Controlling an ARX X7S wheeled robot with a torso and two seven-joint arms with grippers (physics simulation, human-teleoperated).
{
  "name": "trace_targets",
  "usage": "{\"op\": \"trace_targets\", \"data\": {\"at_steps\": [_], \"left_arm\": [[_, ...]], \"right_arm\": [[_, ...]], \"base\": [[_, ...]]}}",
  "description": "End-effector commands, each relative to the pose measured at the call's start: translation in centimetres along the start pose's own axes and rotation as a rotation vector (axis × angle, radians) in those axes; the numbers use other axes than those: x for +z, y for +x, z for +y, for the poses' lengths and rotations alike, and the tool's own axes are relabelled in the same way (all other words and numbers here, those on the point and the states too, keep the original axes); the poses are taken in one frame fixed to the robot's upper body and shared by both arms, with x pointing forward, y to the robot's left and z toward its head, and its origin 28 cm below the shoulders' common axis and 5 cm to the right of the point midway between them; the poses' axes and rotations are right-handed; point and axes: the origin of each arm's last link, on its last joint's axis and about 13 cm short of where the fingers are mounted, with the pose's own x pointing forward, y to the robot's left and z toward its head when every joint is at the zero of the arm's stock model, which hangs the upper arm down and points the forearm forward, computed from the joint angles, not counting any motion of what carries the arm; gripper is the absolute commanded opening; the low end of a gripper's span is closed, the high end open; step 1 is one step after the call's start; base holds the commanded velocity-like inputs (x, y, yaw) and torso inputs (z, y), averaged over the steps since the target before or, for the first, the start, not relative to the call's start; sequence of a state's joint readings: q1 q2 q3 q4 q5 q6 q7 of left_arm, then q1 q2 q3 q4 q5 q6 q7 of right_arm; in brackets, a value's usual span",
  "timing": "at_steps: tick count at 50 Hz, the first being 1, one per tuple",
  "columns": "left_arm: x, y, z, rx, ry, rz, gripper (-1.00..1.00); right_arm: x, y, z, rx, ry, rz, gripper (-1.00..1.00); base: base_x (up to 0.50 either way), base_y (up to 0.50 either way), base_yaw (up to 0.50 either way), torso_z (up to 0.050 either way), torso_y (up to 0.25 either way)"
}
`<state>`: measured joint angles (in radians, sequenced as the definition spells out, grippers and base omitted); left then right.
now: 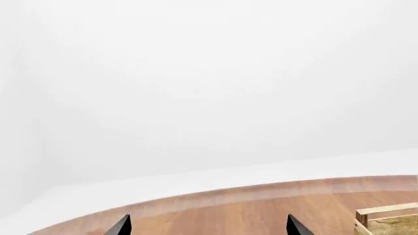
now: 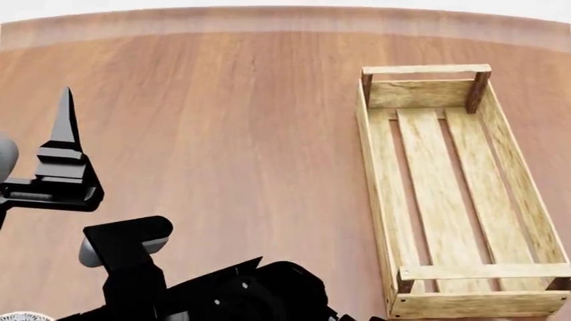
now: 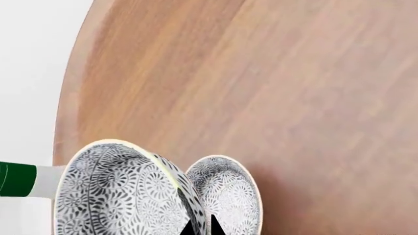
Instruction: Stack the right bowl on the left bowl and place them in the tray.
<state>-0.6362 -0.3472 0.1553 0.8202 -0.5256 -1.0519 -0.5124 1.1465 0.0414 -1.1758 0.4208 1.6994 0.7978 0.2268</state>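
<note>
In the right wrist view two grey-patterned bowls sit side by side near the table's edge. My right gripper (image 3: 202,228) is shut on the rim of the nearer, larger-looking bowl (image 3: 117,196). The second bowl (image 3: 228,196) is right beside it, and I cannot tell whether they touch. The light-wood slatted tray (image 2: 379,200) lies empty at the right in the head view, and its corner shows in the left wrist view (image 1: 385,215). My left gripper (image 1: 209,226) is open and empty above the table, far from the bowls. One of its fingers (image 2: 64,127) shows at the left in the head view. The right gripper is partly in the head view.
The round wooden table (image 2: 223,134) ends in a curved edge at the back. A green-and-white object (image 3: 23,180) sits beyond the table edge beside the bowls. My right arm's black links (image 2: 223,294) fill the head view's lower left.
</note>
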Motion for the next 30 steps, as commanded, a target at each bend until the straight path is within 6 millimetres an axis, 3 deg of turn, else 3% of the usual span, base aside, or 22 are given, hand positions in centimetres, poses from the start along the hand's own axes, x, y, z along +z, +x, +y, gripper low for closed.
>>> {"op": "trace_targets", "data": {"at_steps": [1,19,30], "left_arm": [[0.11,0.17,0.12,0.007,-0.018,-0.006,1.0],[0.02,-0.01,0.02,0.003,-0.015,-0.009,1.0],[0.02,-0.16,0.0,-0.01,-0.029,-0.009,1.0]], "right_arm": [[0.8,0.03,0.73,0.073,0.001,-0.054,-1.0],[0.77,0.1,0.82,0.079,-0.002,-0.058,-1.0],[1.0,0.38,1.07,0.075,-0.014,-0.053,-1.0]], "base": [[0.0,0.0,0.0,-0.001,-0.25],[0.0,0.0,0.0,-0.001,-0.25],[0.0,0.0,0.0,0.0,-0.004]]}}
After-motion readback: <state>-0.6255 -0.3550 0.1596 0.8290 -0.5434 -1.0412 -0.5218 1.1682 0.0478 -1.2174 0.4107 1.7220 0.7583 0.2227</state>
